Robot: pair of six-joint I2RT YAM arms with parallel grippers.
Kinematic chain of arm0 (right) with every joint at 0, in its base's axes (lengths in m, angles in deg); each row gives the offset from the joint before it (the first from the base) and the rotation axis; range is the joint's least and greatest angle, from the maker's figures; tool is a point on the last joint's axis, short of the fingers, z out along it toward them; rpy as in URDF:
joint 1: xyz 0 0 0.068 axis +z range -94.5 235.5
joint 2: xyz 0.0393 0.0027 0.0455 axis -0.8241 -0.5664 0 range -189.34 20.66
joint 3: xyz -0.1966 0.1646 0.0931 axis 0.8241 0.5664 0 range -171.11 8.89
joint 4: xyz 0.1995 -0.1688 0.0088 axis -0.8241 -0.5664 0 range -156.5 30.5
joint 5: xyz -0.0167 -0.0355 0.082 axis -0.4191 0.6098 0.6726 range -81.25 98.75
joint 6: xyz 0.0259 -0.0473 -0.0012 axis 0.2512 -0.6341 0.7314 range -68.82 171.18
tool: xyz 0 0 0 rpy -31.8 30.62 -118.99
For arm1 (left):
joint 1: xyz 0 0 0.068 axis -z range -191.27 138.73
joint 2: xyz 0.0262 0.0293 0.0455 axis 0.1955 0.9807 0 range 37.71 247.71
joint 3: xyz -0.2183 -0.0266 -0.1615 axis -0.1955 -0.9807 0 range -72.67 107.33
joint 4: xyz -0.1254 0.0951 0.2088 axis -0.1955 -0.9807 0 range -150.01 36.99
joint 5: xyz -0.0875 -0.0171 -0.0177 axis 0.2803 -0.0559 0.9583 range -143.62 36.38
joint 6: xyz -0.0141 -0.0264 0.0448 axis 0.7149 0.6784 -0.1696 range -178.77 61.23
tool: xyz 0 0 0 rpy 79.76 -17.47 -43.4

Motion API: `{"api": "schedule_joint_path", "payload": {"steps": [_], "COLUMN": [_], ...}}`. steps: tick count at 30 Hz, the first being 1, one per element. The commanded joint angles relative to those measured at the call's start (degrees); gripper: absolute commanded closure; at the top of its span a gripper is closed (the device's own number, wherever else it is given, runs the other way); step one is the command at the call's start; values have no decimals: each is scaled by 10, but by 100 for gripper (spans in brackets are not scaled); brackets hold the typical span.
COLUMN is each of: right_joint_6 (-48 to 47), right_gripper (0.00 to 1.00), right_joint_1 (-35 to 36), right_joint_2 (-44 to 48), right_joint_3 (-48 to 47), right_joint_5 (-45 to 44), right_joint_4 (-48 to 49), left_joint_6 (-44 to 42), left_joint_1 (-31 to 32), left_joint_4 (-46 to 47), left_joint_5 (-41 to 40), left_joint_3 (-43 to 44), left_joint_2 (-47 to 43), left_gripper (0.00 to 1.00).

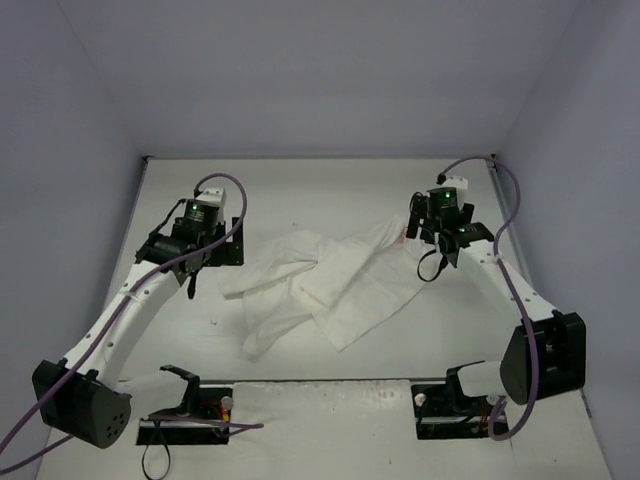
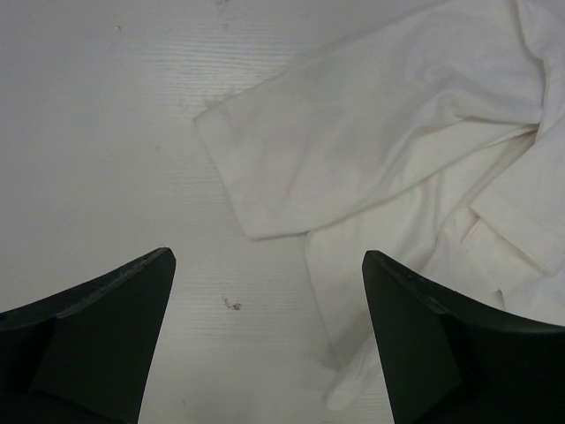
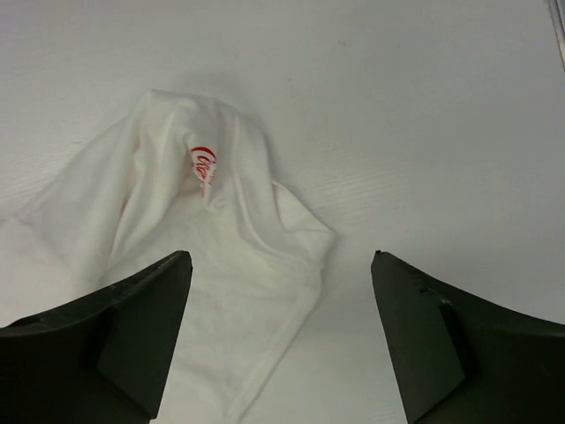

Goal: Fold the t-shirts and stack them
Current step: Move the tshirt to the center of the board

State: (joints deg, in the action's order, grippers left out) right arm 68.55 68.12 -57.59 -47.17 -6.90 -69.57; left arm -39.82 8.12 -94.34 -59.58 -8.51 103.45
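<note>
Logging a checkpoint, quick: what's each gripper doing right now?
Left gripper: open, holding nothing.
Right gripper: open over the t-shirt, not gripping it.

The crumpled t-shirt (image 1: 330,285) sprawls across the middle of the tabletop (image 1: 300,185), filling the lane between both arms. Bare tabletop lies open behind it up to the back wall (image 1: 320,80) and in front along the near edge. The left gripper (image 2: 267,253) spreads its fingers over a sleeve's edge, with bare surface on one side. The right gripper (image 3: 281,254) straddles a raised fold, with bare tabletop beside it.
</note>
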Motion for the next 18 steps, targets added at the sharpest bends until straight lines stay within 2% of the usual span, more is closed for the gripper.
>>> {"api": "schedule_joint_path", "payload": {"steps": [1, 3, 5, 8, 13, 15, 18], "right_joint_6": [-71, -63, -45, -25, 49, 92, 156], "right_gripper": [32, 50, 55, 50, 21, 18, 21], "right_joint_1": [6, 6, 10, 23, 56, 72, 89], "right_joint_2": [53, 67, 71, 55, 7, -12, -41], "right_joint_3": [-42, -33, -19, 2, -5, -3, 11], "right_joint_5": [50, 103, 138, 151, 174, 158, 159], "right_joint_4": [26, 26, 27, 29, 49, 71, 117], "left_joint_6": [60, 92, 116, 136, 197, 225, 238], "left_joint_1": [0, 2, 0, -4, 0, 2, 5], "left_joint_4": [70, 67, 74, 115, 136, 157, 196], "left_joint_5": [-9, -9, -25, -42, -22, -19, -15], "left_joint_3": [-10, -25, -53, -88, -82, -93, -109], "left_joint_2": [20, 33, 36, 55, 136, 160, 182], "left_gripper": [16, 16, 16, 17, 20, 19, 19]}}
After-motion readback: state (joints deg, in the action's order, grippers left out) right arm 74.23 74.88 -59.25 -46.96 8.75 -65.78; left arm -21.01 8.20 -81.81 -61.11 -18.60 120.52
